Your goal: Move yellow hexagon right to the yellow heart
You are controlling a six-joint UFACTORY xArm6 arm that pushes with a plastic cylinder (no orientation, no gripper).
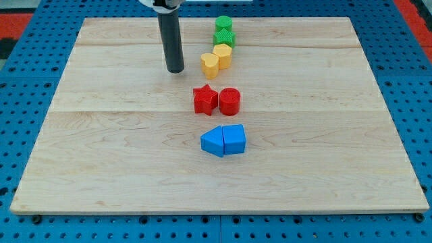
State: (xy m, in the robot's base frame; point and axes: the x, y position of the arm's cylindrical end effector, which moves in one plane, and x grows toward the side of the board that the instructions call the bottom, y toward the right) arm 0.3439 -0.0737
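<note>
**Q:** Where is the task's block, and what is the state of the end effector?

**A:** The yellow hexagon (223,55) sits near the view's top of the desk (101,155), touching the yellow heart (210,64) on the heart's right and slightly above it. There is no end effector that opens or closes, only a rod; my tip (175,69) rests on the board to the view's left of the heart, apart from every block and holding nothing.

**Q:** How will the hexagon handle?

**A:** It looks small, rigid and light, so it should slide readily and may rotate if pushed off-centre. A flat side face is the best contact point.

**Q:** What surrounds it?

**A:** A green star (224,37) touches or nearly touches the hexagon's upper edge, with a second green block (223,23) above it, shape unclear. A red star (205,100) and red cylinder (229,101) lie below. Further down, two blue blocks (223,140) lie pressed together. The heart stands between tip and hexagon, and the green star crowds any approach from above.
</note>
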